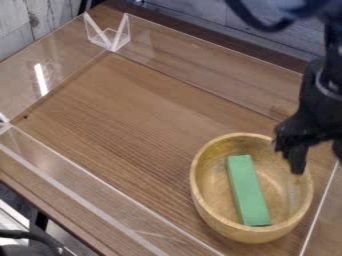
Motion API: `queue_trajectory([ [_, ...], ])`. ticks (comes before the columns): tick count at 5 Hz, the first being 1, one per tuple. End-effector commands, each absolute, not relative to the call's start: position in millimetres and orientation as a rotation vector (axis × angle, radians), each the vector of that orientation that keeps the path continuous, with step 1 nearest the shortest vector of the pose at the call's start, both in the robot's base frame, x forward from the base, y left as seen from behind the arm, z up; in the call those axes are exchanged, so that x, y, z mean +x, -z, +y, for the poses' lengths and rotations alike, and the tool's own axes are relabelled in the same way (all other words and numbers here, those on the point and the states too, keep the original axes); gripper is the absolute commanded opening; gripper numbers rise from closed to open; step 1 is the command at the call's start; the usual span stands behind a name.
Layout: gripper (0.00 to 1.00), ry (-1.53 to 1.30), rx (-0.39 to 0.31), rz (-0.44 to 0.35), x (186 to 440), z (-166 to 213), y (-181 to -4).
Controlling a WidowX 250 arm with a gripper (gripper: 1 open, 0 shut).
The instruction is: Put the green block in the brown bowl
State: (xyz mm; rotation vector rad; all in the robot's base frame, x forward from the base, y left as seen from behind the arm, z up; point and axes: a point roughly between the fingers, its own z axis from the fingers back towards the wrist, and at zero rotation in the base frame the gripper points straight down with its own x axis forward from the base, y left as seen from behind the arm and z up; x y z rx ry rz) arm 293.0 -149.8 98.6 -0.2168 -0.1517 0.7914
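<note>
Hand: dark hand (305, 142) at the right edge of the view, above the far right side of the bowl; cannot tell whether its fingers are spread or pressed together.
Green block: green block (247, 190) inside the bowl, lower in view than the hand and to its left; long side runs roughly from far to near, in the bowl's left half. Apart from the hand.
Brown bowl: brown bowl (202, 172), round, pale wood, on the worktop (134, 120), mostly below and left of the hand in view.
Clear frame: small see-through angular object (111, 33), well apart from the hand, towards the upper left.
Cables: black cables (30, 238), lower left corner, well apart from the hand.
</note>
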Motion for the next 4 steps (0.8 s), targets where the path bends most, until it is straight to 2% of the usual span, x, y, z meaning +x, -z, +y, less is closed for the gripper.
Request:
queue_trajectory([
  [1,1.0,-0.775,-0.324,-0.209,303.9,-152.6,-135.3],
  [2,1.0,-0.758,-0.343,-0.213,315.8,-152.7,-140.0],
  [4,1.0,-0.718,-0.341,-0.208,330.4,-154.3,-135.1],
])
